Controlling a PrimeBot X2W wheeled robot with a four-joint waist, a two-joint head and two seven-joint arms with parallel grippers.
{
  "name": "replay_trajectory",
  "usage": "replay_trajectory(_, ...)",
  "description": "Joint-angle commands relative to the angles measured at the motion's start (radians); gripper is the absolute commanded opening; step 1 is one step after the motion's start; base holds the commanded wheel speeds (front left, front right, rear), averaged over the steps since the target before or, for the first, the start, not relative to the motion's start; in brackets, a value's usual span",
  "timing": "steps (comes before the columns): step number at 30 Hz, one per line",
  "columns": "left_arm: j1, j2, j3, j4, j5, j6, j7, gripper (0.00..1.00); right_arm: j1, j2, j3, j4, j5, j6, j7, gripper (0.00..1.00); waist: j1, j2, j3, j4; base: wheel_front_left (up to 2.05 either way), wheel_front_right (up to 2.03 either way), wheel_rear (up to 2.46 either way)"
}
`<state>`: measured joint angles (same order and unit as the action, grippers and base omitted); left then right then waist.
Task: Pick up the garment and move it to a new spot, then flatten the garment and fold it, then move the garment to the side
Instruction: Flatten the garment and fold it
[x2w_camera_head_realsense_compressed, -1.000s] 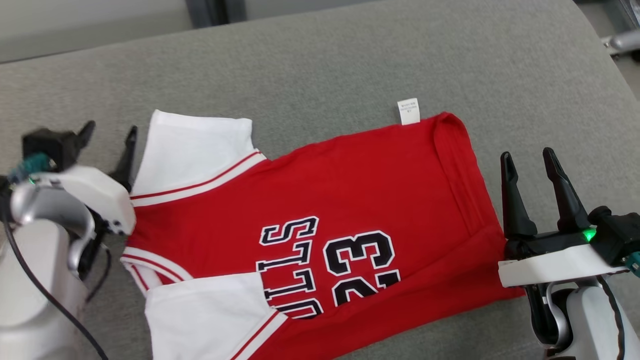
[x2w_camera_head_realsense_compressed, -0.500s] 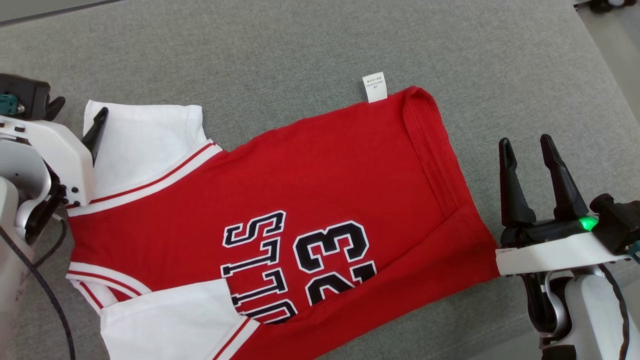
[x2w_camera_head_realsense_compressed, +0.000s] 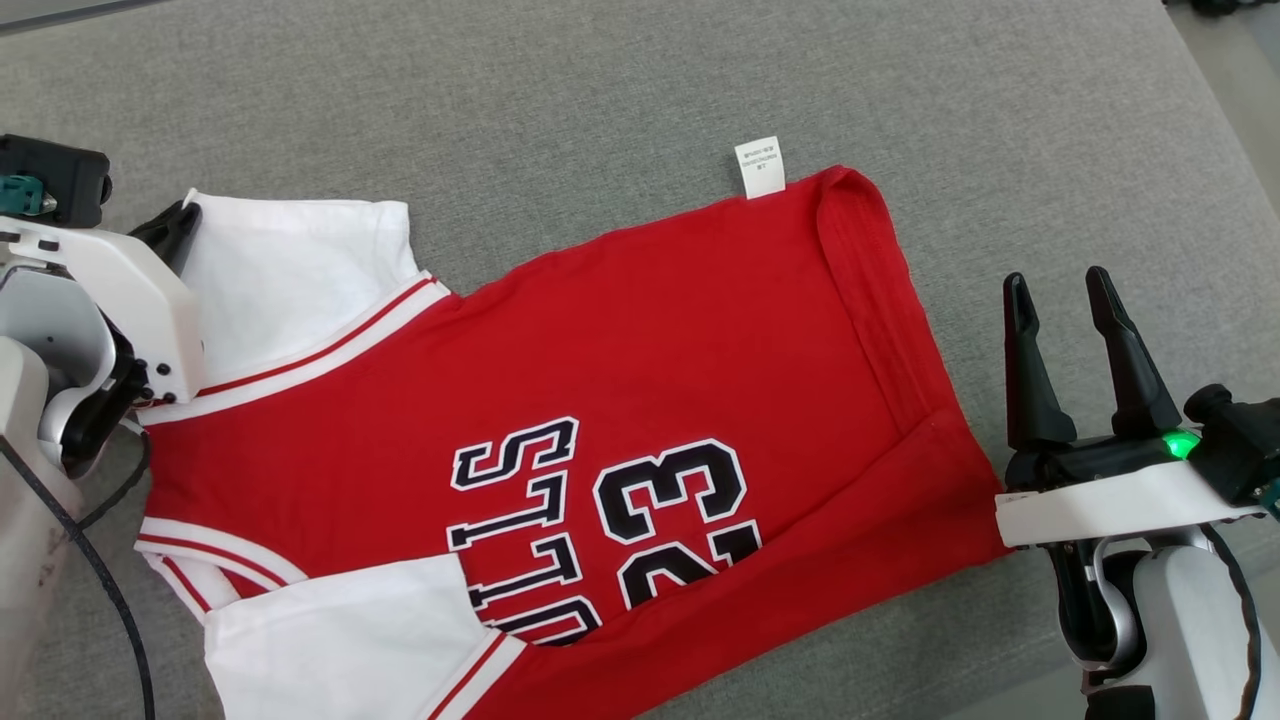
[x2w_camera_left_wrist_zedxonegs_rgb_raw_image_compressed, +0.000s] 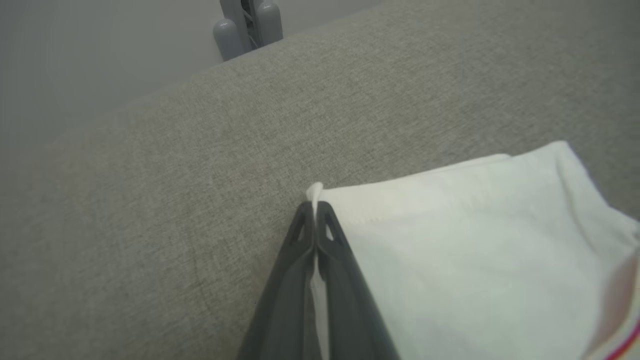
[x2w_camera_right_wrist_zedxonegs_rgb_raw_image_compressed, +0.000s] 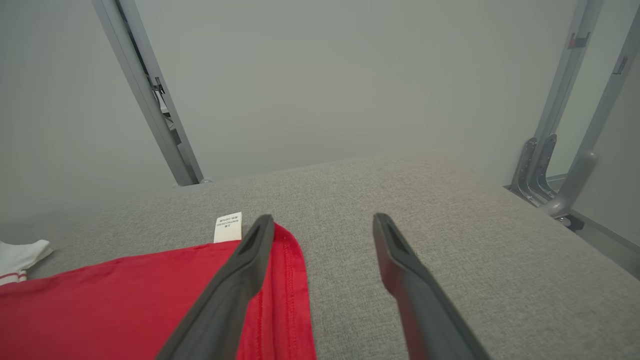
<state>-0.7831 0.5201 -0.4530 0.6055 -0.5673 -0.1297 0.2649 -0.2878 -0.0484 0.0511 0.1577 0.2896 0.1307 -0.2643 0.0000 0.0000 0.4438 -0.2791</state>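
Pinching the white sleeve corner at ten o'clock, my left hand anchors the red cotton jersey, stretched nine-to-three across the grey fabric worktop; my spread right hand sits nearest its hem.

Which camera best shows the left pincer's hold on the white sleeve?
Left wrist view: the left pincer is shut on the white sleeve at its corner, cloth pinched between the fingers. In the head view the wrist housing hides most of that grip. The right wrist view catches a distant scrap of sleeve.
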Motion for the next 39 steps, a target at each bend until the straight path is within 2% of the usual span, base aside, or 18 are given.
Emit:
replay_trajectory(1,-0.011,-0.001,0.004,0.003,-0.009,-0.001,-0.010,0.00,-0.010,-0.005,-0.001,0.004,-0.009,0.000,-0.002,1.00,0.0000,0.0000,0.000,0.005,0.00,0.00,0.00)
replay_trajectory(9,-0.006,-0.036,-0.026,-0.044,-0.024,-0.002,-0.086,0.00,-0.068,-0.005,-0.014,0.046,-0.038,0.000,-0.001,1.00,0.0000,0.0000,-0.001,0.071,0.00,0.00,0.00)
replay_trajectory(13,0.000,-0.061,-0.048,-0.082,-0.017,-0.002,-0.117,0.00,-0.157,-0.028,-0.012,0.168,-0.057,0.000,0.002,1.00,0.0000,0.0000,0.000,0.117,0.00,0.00,0.00)
replay_trajectory(20,-0.005,-0.110,-0.082,-0.133,-0.005,0.002,-0.142,0.00,-0.348,-0.095,0.025,0.392,-0.068,0.000,0.114,1.00,0.0000,0.0000,0.011,0.186,0.00,0.00,0.00)
replay_trajectory(30,-0.017,-0.141,-0.114,-0.124,-0.006,0.002,-0.159,0.00,-0.456,-0.117,0.040,0.571,-0.098,0.000,0.237,1.00,0.0000,0.0000,0.002,0.223,0.00,0.00,0.00)
replay_trajectory(37,-0.021,-0.139,-0.124,-0.109,-0.015,0.002,-0.167,0.00,-0.471,-0.109,0.042,0.615,-0.102,0.000,0.269,1.00,0.0000,0.0000,-0.005,0.216,0.00,0.00,0.00)
replay_trajectory(38,-0.023,-0.139,-0.125,-0.107,-0.016,0.002,-0.167,0.00,-0.473,-0.109,0.043,0.618,-0.099,0.000,0.272,0.93,0.0000,0.0000,-0.006,0.215,0.00,0.00,0.00)
replay_trajectory(39,-0.024,-0.139,-0.127,-0.105,-0.018,0.001,-0.168,0.00,-0.475,-0.109,0.043,0.620,-0.096,0.000,0.274,0.67,0.0000,0.0000,-0.006,0.214,0.00,0.00,0.00)
